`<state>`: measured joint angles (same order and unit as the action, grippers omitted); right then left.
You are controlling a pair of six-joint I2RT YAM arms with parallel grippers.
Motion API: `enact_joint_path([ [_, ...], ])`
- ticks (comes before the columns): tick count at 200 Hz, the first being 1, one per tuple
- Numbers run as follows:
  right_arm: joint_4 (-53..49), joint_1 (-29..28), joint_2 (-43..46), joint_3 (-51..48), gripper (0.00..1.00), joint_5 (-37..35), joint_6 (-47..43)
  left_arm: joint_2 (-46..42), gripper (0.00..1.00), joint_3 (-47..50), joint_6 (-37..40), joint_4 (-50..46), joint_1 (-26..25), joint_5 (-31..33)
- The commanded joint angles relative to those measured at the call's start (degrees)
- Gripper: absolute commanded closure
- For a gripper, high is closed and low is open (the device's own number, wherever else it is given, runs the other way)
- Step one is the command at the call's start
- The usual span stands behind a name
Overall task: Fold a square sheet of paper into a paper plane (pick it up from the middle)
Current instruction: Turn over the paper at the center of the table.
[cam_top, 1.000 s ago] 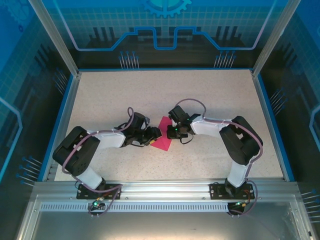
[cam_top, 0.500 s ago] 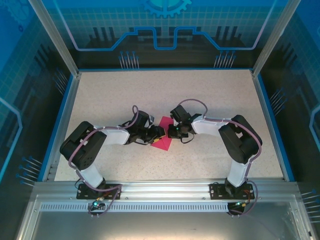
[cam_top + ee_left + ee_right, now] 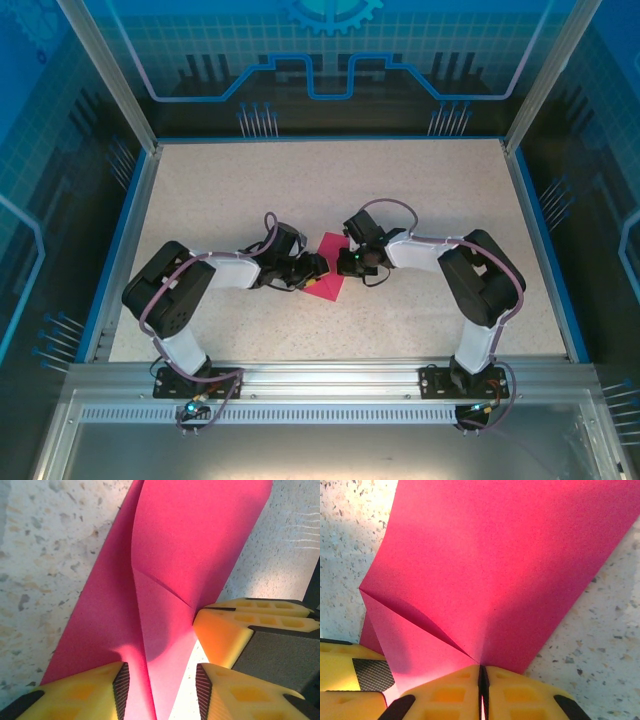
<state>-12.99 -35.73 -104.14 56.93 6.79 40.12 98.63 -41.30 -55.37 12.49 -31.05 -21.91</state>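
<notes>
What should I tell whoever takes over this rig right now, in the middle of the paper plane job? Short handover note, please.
Handover note:
The right gripper has its fingers shut on the pink paper, pinching a raised ridge of it.
The left gripper has its fingers open, straddling a lifted fold of the same paper without clamping it.
The paper sits mid table, between the two grippers, partly lifted off the surface.
Done: paper pinched up, one diagonal crease showing.
Left: the remaining folds; there is no pointed plane shape yet.
</notes>
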Motion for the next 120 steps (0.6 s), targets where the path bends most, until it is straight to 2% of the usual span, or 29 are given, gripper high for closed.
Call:
enact_joint_path([
  [1,-1.33,0.93,-1.03,-1.75,0.91,-0.72,0.73,0.56,0.62,-2.2,1.35,-0.54,-0.53,-0.54],
  [95,-1.24,0.97,-0.47,-1.9,0.91,-0.29,0.92,2.8,0.74,-3.85,4.01,1.47,-0.57,-1.35],
  [120,-0.64,1.18,0.46,-2.11,0.91,0.38,1.01,2.4,0.85,-3.24,6.14,2.38,-0.6,-0.86],
])
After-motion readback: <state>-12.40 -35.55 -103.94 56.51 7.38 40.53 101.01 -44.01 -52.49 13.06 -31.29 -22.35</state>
